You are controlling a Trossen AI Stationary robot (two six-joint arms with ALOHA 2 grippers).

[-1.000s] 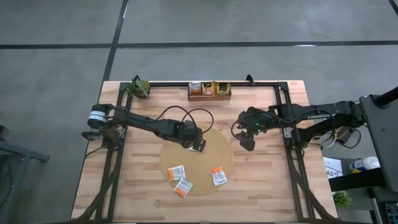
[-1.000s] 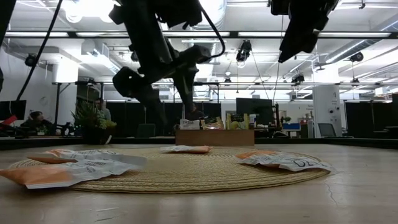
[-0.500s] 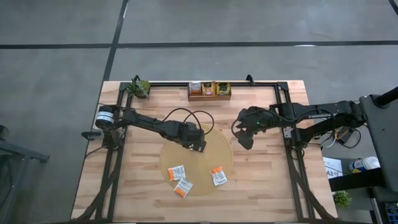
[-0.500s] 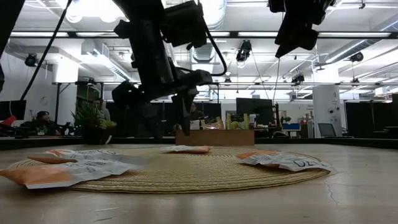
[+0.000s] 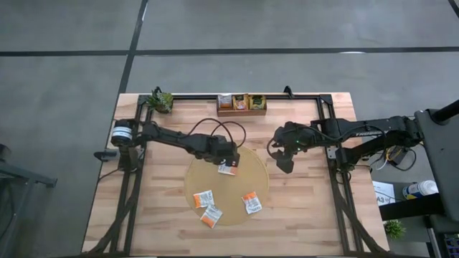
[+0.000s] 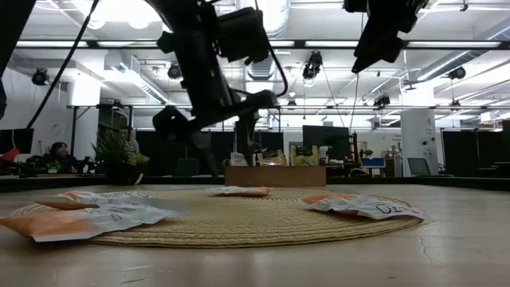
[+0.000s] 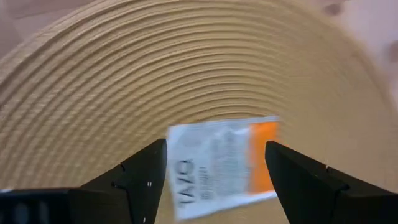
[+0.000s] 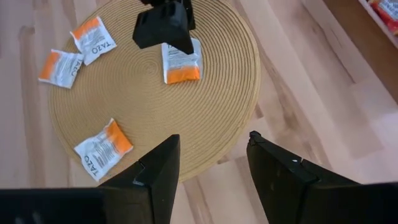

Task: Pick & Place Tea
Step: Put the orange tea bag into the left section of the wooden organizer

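Four flat tea sachets, white with orange ends, lie on the round tan mat (image 5: pixel 237 188). One sachet (image 5: pixel 227 169) (image 7: pixel 221 165) lies toward the mat's far side. Two more (image 5: pixel 204 198) (image 5: pixel 211 216) sit at its near left and a fourth (image 5: pixel 252 203) at its near right. My left gripper (image 5: pixel 228 158) (image 7: pixel 216 148) hangs open just above the far sachet, one finger on either side of it, touching nothing. My right gripper (image 5: pixel 284 163) (image 8: pixel 214 138) is open, held high off the mat's right edge.
A small wooden compartment tray (image 5: pixel 242 104) holding more sachets stands at the table's far edge, and a small potted plant (image 5: pixel 160 102) at the far left corner. Black frame rails run along the left, right and far sides. Bare wood surrounds the mat.
My left gripper has drawn back a little toward the table's far edge, so the far sachet, covered by it from above before, now shows in the high view. The sachets have stayed where they lay.
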